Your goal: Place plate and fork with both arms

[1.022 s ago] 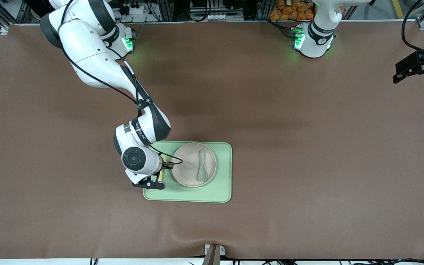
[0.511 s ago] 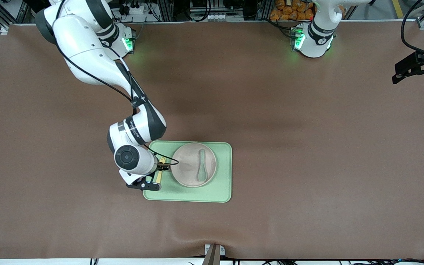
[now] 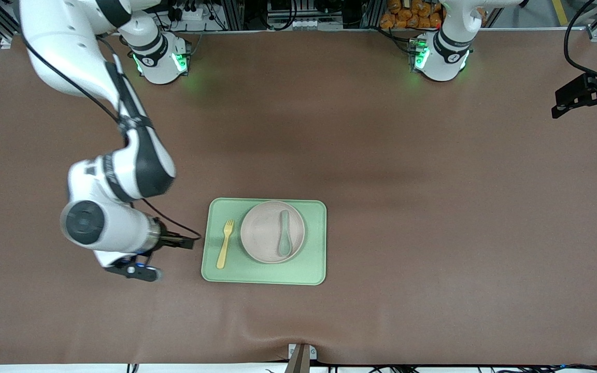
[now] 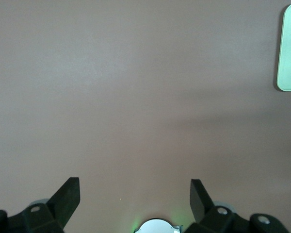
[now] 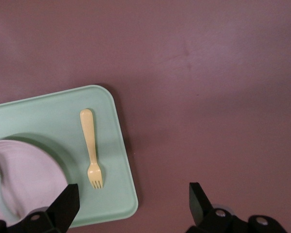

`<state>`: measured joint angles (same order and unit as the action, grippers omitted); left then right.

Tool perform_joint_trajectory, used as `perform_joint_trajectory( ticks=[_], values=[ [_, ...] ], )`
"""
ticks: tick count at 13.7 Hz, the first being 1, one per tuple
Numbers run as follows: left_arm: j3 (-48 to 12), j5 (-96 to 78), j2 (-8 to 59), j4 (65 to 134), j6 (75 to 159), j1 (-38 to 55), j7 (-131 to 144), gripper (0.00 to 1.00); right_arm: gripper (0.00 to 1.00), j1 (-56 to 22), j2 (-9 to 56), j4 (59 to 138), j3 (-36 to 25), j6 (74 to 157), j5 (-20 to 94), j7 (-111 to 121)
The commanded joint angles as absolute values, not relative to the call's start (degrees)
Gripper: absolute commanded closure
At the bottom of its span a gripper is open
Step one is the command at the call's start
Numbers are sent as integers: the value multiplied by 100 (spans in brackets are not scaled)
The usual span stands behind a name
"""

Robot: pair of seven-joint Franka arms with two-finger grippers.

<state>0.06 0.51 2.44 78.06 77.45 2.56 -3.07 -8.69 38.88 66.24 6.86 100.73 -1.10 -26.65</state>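
Worktop (image 3: 381,155), brown covering, carrying one light green tray (image 3: 263,275) near the middle of the edge closest to the front camera. On the tray: the plate (image 3: 265,233), round, pale beige-pink, sitting toward the left arm's end of the tray, with a grey-green spoon (image 3: 284,240) lying in it, bowl end nearer to the front camera. Beside the plate, on the tray's bare strip toward the right arm's end, the fork (image 3: 224,243) — pale yellow, flat on the tray, tines pointing away from the front camera, handle toward it, apart from the plate's rim. Right gripper (image 3: 187,242): over bare worktop just off the tray's edge at the right arm's end, black fingers spread wide and holding nothing; in the right wrist view (image 5: 131,201) the fork (image 5: 91,148) lies clear of both fingers (image 5: 200,199), not between them and touching neither, with the tray (image 5: 117,145) corner and part of the plate (image 5: 24,170) also showing. Left gripper (image 4: 135,199): fingers (image 4: 68,196) set wide apart, empty, over bare worktop near the corner at the left arm's end, farthest from the front camera — this arm waits; only a corner of the tray (image 4: 290,53) shows in its wrist view.
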Motion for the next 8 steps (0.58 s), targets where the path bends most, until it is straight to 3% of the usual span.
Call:
perform_joint_trajectory(
  ticks=[1, 6, 8],
  values=[
    [-53, 70, 123, 7910, 7813, 193, -396, 0, 0, -152, 3280, 6794, 1482, 9643, -167, -2347],
    [-53, 70, 114, 7910, 7822, 202, -396, 0, 0, 289, 2436, 6785, 1582, 9142, -167, -2251],
    [-62, 70, 123, 7919, 7875, 255, -396, 0, 0, 387, 2067, 6654, 1582, 8589, -202, -2189]
  ],
)
